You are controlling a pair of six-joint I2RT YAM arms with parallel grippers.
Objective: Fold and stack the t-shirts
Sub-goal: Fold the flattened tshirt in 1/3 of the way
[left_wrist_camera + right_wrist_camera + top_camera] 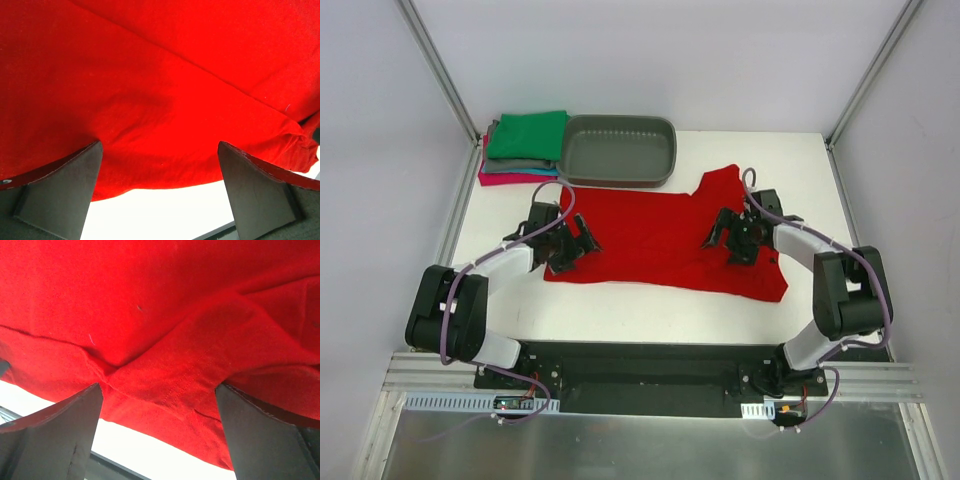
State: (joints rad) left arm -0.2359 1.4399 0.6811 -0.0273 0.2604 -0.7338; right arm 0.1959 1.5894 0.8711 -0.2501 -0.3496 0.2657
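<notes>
A bright red t-shirt [660,240] lies spread across the middle of the white table, a sleeve pointing up at the back right. My left gripper [572,243] hovers open over its left end, and red cloth [165,100] fills the left wrist view past the wide-apart fingers [65,190]. My right gripper [732,238] is open over the shirt's right part, where a seamed fold [175,380] lies between the fingers [260,435]. Neither holds cloth. A stack of folded t-shirts [525,148], green on top over grey, teal and magenta, sits at the back left.
A grey rectangular tub [618,150] stands at the back, right beside the folded stack. Metal frame posts [440,75] rise at the back corners. The black base rail [650,375] runs along the near edge.
</notes>
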